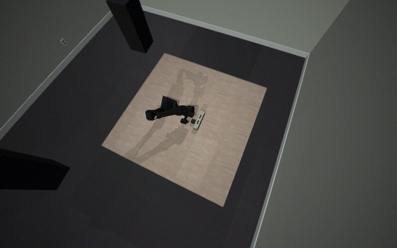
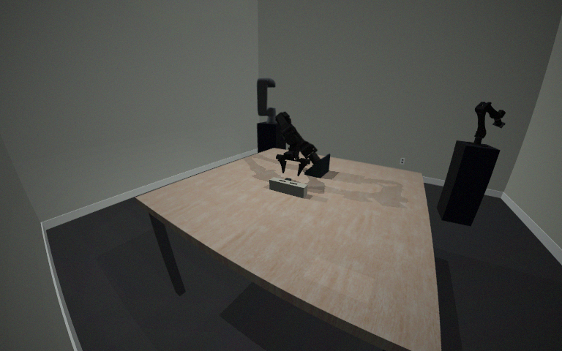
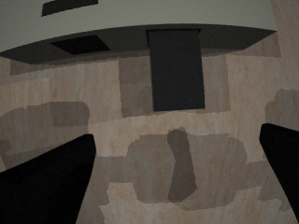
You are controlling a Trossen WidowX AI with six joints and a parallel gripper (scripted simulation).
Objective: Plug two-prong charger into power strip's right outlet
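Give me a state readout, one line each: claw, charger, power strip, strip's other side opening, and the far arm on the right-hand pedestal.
Black two-fingered claw: open, holding nothing.
Dark rectangular charger: against the strip's side; prong depth not visible.
Pale grey oblong power strip: resting on the table.
Dark side opening: uncovered.
Black far arm: bent.

Claw (image 1: 188, 120) (image 2: 291, 174) (image 3: 182, 138) open, 2 fingers (image 1: 184, 120) (image 2: 282, 165) spread, pointing down
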